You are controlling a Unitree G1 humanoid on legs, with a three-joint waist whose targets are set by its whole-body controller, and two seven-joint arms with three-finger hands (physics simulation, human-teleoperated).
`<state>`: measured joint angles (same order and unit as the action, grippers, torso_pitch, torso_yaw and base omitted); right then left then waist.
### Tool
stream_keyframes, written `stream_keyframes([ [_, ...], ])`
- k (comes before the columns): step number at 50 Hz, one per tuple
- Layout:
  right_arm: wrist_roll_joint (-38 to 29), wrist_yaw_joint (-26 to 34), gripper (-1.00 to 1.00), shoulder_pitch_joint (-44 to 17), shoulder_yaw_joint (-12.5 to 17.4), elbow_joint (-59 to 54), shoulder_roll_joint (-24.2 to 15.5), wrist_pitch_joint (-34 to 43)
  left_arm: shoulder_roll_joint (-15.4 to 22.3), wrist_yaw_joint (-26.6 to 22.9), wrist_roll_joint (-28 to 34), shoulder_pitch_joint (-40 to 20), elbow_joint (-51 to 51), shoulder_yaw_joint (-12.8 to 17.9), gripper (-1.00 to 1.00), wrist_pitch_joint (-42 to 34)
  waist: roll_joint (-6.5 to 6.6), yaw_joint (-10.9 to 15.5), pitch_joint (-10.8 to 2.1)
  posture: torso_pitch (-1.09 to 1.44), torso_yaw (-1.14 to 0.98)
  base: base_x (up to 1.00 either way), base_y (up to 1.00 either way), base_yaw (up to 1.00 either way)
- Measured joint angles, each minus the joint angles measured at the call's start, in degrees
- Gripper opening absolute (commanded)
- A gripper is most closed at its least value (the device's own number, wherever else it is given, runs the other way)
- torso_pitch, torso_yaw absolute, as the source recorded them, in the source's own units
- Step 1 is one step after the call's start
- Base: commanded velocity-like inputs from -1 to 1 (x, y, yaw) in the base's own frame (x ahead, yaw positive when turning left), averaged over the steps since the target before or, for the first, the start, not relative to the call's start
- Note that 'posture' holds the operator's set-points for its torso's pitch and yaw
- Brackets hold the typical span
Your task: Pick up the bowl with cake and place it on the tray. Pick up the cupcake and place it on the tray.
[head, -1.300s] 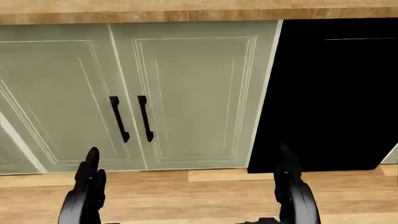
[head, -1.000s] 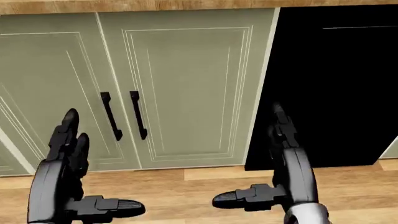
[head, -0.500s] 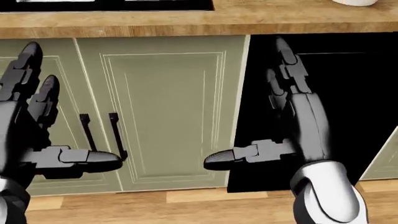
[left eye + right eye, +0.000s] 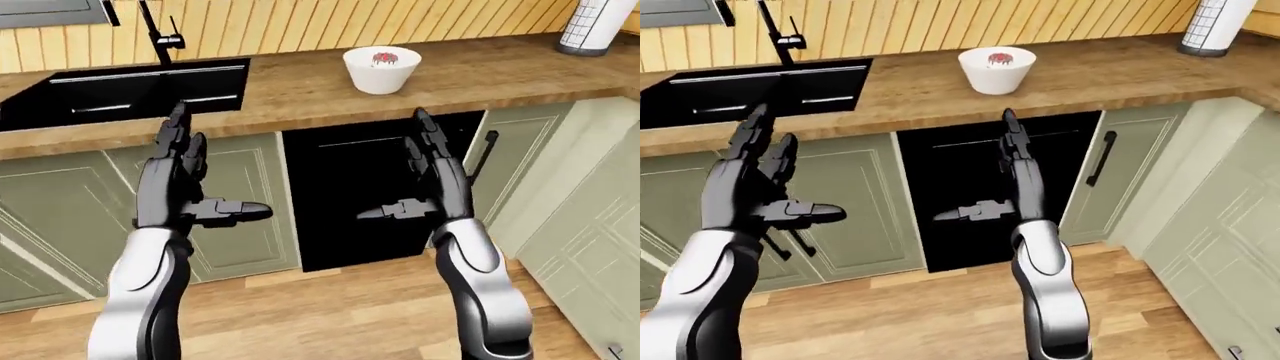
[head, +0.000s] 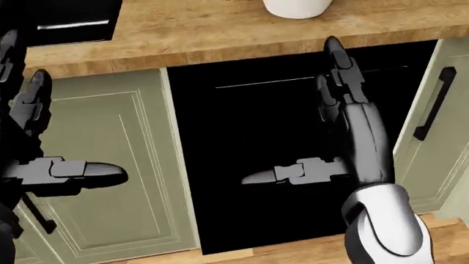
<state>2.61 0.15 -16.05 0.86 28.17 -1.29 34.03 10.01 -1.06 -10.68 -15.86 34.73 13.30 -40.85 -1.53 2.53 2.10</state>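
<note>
A white bowl (image 4: 381, 69) with a red-topped cake inside stands on the wooden counter (image 4: 480, 75), near the top middle of the left-eye view; only its base (image 5: 297, 6) shows in the head view. My left hand (image 4: 205, 176) and right hand (image 4: 405, 180) are raised side by side below the counter edge, both open with fingers up and thumbs pointing inward, holding nothing. The bowl is above and between them, closer to the right hand. No tray or cupcake is visible.
A black sink (image 4: 130, 90) with a dark faucet (image 4: 160, 30) is set into the counter at left. A black appliance panel (image 4: 370, 187) lies under the bowl between green cabinet doors (image 4: 60, 210). A paper towel roll (image 4: 590, 26) stands top right; more cabinets (image 4: 590, 225) run along the right.
The camera has swung up and to the right, bringing the counter top and the black panel into the middle. Both hands have risen from near the floor to counter height, still open.
</note>
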Motion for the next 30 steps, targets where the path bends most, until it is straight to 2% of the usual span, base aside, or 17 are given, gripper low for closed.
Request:
stream_keyframes([
  [3,0.1,-0.2,1.00,0.5,1.2,-0.3,-0.7,0.2,-0.7,-0.2,-0.8,0.7,-0.3,-1.3,1.00,0.1,-1.45,-1.9,0.63,0.00,0.00,0.34,-0.21,0.00],
  [6,0.4,-0.5,1.00,0.0,1.3,1.7,-0.7,1.9,0.0,0.0,-1.5,0.5,-0.3,-0.5,1.00,-1.7,-1.72,-2.6,0.47,0.00,0.00,0.00,0.00,0.00],
  [12,1.5,-0.1,1.00,-1.0,0.6,3.3,-0.9,2.7,1.0,0.8,-2.6,-0.9,0.8,1.2,1.00,-2.2,0.85,-3.1,0.69,0.00,0.00,0.00,0.05,0.00],
  [15,1.1,-0.9,1.00,-0.1,2.1,3.6,-1.0,2.7,1.5,0.7,-4.2,-2.1,0.6,0.8,1.00,-3.0,1.64,-3.1,0.01,0.00,0.00,0.00,0.00,0.97],
  [17,1.0,-1.4,1.00,-0.4,2.5,3.4,-1.2,2.8,2.2,0.9,-5.3,-2.2,1.1,1.8,1.00,-3.5,2.48,-2.9,-0.28,0.00,0.00,0.00,0.00,1.00],
  [22,1.2,-0.9,1.00,-1.5,0.7,3.4,-1.0,2.4,3.1,2.3,-5.9,-1.9,1.5,3.8,1.00,-3.1,4.32,-1.8,-0.47,0.00,0.00,0.00,0.00,1.00],
  [24,1.8,-0.4,1.00,-2.3,-0.4,3.4,-0.5,3.7,3.5,2.8,-6.0,-1.1,1.4,4.7,1.00,-3.1,3.36,-1.5,0.81,0.00,0.00,0.00,0.00,0.00],
  [25,2.3,-0.2,1.00,-2.6,-0.9,3.5,-0.4,4.5,3.5,3.2,-5.8,-0.6,1.2,5.2,1.00,-3.4,3.30,-1.9,1.02,0.00,0.00,0.00,0.00,0.00],
  [26,2.8,0.0,1.00,-2.7,-1.0,3.9,-0.4,5.2,3.4,3.5,-5.6,-0.5,0.7,5.3,1.00,-3.8,3.83,-2.1,1.25,0.00,0.00,0.00,-0.19,0.00],
  [28,3.3,-0.1,1.00,-2.6,-0.4,4.6,-0.7,5.8,3.5,3.8,-5.5,-1.2,0.2,4.3,1.00,-4.8,5.05,-2.2,0.85,0.00,0.00,0.00,-0.53,0.00],
  [30,3.4,-0.5,1.00,-2.6,0.7,5.5,-0.9,6.0,3.4,3.5,-5.9,-1.9,1.0,3.1,1.00,-4.9,5.65,-2.5,0.16,0.00,0.00,0.00,-0.60,0.00],
])
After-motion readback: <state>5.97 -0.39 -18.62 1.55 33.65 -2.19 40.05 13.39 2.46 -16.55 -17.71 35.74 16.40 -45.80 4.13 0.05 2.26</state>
